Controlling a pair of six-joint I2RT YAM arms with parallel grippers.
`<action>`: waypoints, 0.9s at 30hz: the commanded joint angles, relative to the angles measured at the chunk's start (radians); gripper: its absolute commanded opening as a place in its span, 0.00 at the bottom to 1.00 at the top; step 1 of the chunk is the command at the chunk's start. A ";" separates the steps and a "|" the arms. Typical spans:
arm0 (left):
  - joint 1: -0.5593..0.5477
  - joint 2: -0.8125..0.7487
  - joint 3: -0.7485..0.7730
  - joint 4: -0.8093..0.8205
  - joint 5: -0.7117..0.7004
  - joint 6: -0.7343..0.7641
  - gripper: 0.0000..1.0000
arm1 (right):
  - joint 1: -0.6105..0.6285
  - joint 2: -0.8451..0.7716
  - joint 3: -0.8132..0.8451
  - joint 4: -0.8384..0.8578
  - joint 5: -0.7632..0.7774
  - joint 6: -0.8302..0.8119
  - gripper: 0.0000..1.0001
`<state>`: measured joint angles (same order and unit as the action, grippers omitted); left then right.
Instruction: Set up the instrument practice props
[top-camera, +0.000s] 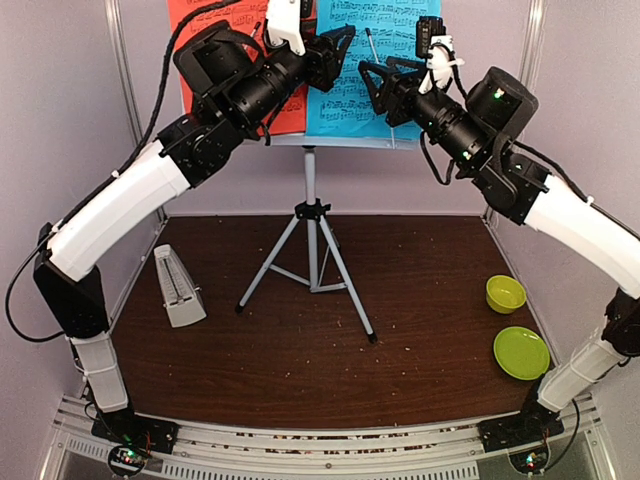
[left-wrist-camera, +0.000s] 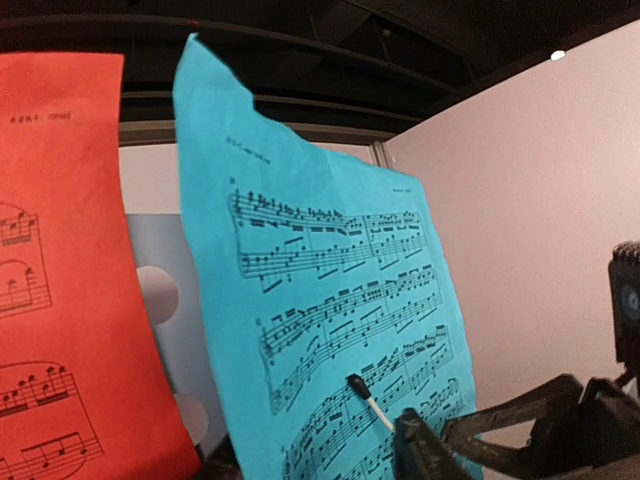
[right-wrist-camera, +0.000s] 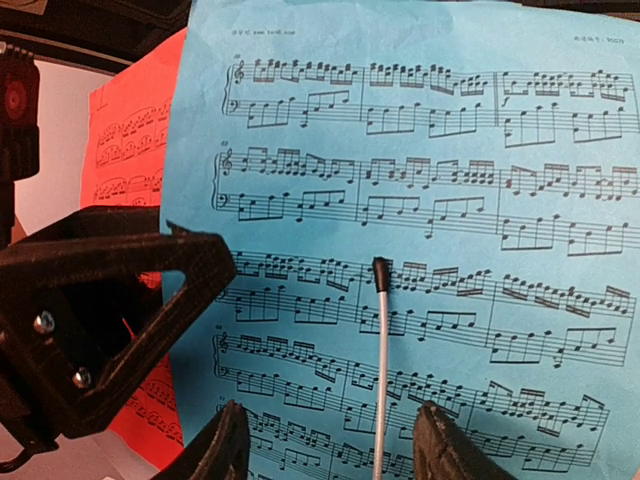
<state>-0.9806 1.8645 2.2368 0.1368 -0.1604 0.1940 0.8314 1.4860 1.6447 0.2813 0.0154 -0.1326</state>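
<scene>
Two sheet-music pages lean on the stand, with a gripper hovering near each.
The dark brown table (top-camera: 300, 330) is flecked with pale crumbs and closed in by pale grey walls. A lime-green bowl (top-camera: 505, 293) and plate (top-camera: 521, 352) sit near its right edge, and the pale-grey metronome (top-camera: 180, 288) stands upright on the left, well apart from the silver tripod (top-camera: 311, 250), whose legs spread at mid-table. The tripod carries the pale-blue perforated desk (left-wrist-camera: 150, 290), where the red page (left-wrist-camera: 60, 250) sits left of the blue page (right-wrist-camera: 400, 200), both printed with black staves. A thin white rod (right-wrist-camera: 382, 350) with a black tip lies against the blue page. The right gripper (right-wrist-camera: 330, 450) has its fingers apart on either side of that rod, gripping nothing. Only the tips of the left gripper (top-camera: 335, 50) show in its wrist view; they look parted and empty.
</scene>
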 joint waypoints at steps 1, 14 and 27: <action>-0.003 -0.086 -0.016 -0.011 0.024 0.026 0.56 | 0.002 -0.072 -0.024 0.018 0.010 -0.002 0.60; -0.024 -0.420 -0.414 -0.033 -0.122 -0.021 0.98 | -0.002 -0.244 -0.108 -0.147 0.087 0.187 1.00; 0.126 -0.870 -0.997 -0.372 -0.441 -0.458 0.98 | 0.000 -0.328 -0.073 -0.317 -0.152 0.593 1.00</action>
<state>-0.9237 1.0912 1.3727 -0.1009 -0.4957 -0.0570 0.8314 1.1694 1.5417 0.0048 -0.0303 0.3077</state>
